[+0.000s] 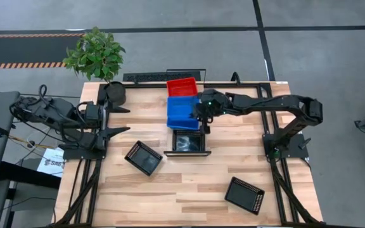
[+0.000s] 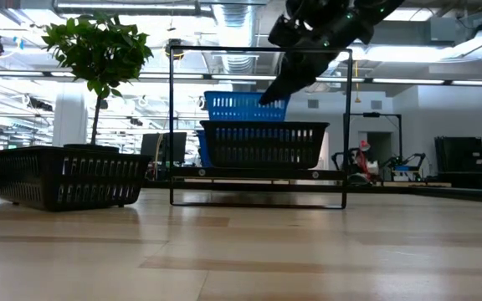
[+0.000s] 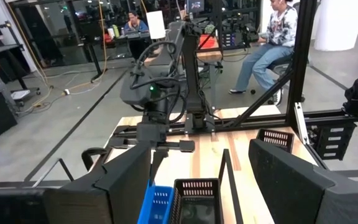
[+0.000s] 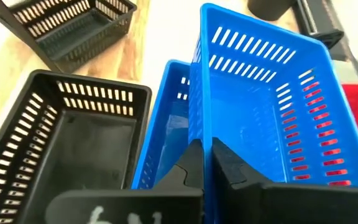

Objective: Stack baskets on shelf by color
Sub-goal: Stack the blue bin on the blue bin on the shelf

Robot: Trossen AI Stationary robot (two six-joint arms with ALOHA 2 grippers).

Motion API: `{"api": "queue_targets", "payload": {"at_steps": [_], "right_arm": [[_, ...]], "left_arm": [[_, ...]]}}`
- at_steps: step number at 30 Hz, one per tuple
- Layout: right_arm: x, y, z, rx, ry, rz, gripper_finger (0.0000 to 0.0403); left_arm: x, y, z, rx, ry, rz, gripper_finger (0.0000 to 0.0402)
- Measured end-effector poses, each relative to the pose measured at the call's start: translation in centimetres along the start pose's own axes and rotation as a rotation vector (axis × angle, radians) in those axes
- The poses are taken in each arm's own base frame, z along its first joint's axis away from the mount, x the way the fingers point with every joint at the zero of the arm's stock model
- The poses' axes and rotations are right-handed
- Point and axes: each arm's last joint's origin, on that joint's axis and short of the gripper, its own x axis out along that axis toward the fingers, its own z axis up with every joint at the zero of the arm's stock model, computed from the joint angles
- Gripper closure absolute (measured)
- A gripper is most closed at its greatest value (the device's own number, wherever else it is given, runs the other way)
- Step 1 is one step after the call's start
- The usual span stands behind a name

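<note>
The right hand (image 4: pixel 201 163) is closed on the near wall of the upper blue basket (image 4: pixel 272 118), lifted above a second blue basket (image 4: pixel 166 134). A black basket (image 4: pixel 73 134) sits beside the hand. The left hand (image 1: pixel 116 132) waits open, well apart.

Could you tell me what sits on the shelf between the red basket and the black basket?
The blue baskets, the upper one pinched at its wall by the right gripper; the high view shows red, blue, black in line.

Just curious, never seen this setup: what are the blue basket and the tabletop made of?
The blue slotted rectangular basket looks like moulded plastic: smooth, slightly glossy walls with evenly cut slots. The pale plank tabletop appears to be wood, or a wood-look laminate, with visible grain and plank seams.
</note>
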Motion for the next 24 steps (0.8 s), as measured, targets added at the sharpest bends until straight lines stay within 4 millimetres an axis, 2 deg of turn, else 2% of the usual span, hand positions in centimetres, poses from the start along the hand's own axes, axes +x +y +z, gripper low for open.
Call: {"api": "queue_targets", "payload": {"at_steps": [7,13,20,24], "right_arm": [[0.1,1.1,0.3,0.000,0.015,-0.034,0.0376],[0.1,2.0,0.6,-0.022,0.039,-0.130,0.0387],[0.0,3.7,1.2,-0.026,0.024,-0.115,0.0381],[0.0,3.6,1.1,-0.020,0.033,-0.117,0.0377]], "left_arm": [[0.0,0.0,0.0,-0.009,0.000,0.000,0.0142],[0.0,0.0,0.0,-0.023,0.000,0.000,0.0142],[0.0,0.0,0.0,-0.026,-0.001,0.000,0.0142],[0.0,0.0,0.0,-0.026,-0.001,0.000,0.0142]]}}
